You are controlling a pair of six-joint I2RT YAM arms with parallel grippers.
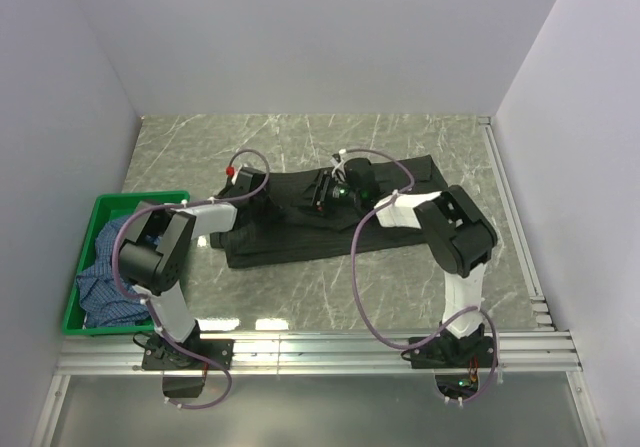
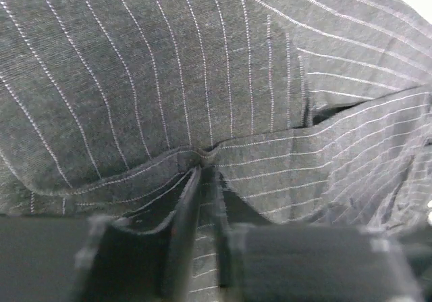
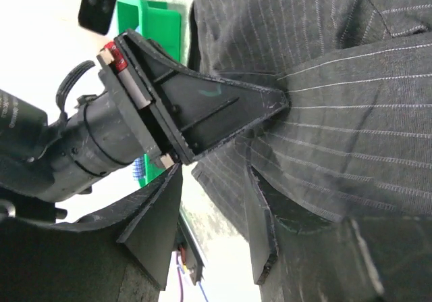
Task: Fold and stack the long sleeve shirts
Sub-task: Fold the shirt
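The black pinstriped shirt [image 1: 380, 202] lies partly folded across the middle of the table. My left gripper [image 1: 280, 212] is shut on a pinch of its cloth [image 2: 202, 79], with the fingertips nipping a fold [image 2: 208, 173]. My right gripper [image 1: 318, 199] is open right beside it at the shirt's edge [image 3: 214, 168]. The shirt [image 3: 337, 79] lies behind its right finger [image 3: 262, 234], and nothing sits between the fingers. The left gripper [image 3: 202, 109] shows in the right wrist view, its tip pinching the cloth. The blue checked shirt [image 1: 110, 267] lies crumpled in the crate.
A green plastic crate [image 1: 140, 201] stands at the left edge of the table and also shows in the right wrist view [image 3: 158, 25]. White walls close in the left, back and right sides. A metal rail [image 1: 330, 345] runs along the near edge.
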